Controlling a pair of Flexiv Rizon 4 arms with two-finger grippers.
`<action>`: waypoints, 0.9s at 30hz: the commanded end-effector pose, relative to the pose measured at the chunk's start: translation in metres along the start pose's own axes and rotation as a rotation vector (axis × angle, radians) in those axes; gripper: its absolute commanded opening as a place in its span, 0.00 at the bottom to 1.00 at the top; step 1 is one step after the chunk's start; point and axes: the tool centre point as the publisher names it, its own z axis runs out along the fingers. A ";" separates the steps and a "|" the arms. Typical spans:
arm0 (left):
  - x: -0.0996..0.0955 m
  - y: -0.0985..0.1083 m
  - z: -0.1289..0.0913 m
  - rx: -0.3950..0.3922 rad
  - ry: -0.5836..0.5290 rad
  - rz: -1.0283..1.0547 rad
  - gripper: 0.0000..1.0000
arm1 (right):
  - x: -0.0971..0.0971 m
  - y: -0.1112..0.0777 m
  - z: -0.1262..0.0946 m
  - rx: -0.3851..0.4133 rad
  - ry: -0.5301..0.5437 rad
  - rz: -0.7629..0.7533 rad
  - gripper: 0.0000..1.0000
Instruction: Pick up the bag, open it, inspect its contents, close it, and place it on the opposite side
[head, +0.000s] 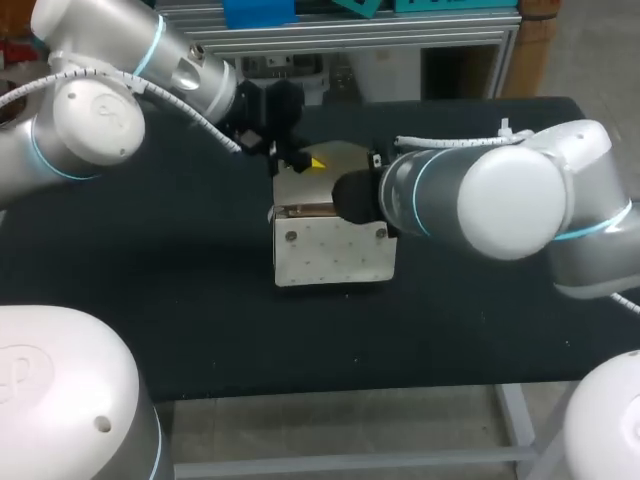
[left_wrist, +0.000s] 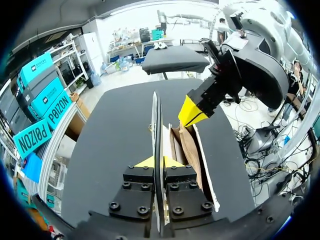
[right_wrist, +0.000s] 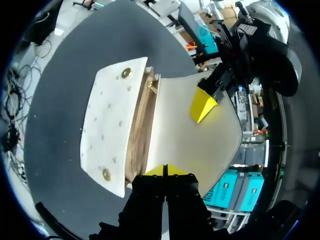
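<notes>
Black table (head: 150, 300) carries bag (head: 330, 255) at its middle, flap (right_wrist: 190, 135) lifted. Left end effector (left_wrist: 159, 162) pinches flap edge. Right end effector (right_wrist: 165, 170) looks pressed together on bag rim at mouth. Risk: uneven pull between arms could slip thin flap free, or drag and tip bag.

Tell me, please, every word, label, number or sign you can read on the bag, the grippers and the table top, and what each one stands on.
None: no text can be read on any of these.
bag: plain pale panels, no print or label visible.
left gripper and right gripper: yellow tips, black bodies, no marks.
table: plain dark top, no sign.
</notes>
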 end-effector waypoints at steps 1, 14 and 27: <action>-0.026 0.006 0.024 0.010 0.123 -0.032 0.00 | 0.017 -0.004 -0.023 0.013 -0.058 0.007 0.00; -0.056 0.037 0.065 0.008 0.128 -0.088 0.00 | 0.060 -0.007 -0.016 0.015 -0.023 0.028 0.00; -0.061 0.055 0.086 -0.012 0.108 -0.047 0.00 | 0.092 -0.015 0.006 0.038 0.043 0.072 0.00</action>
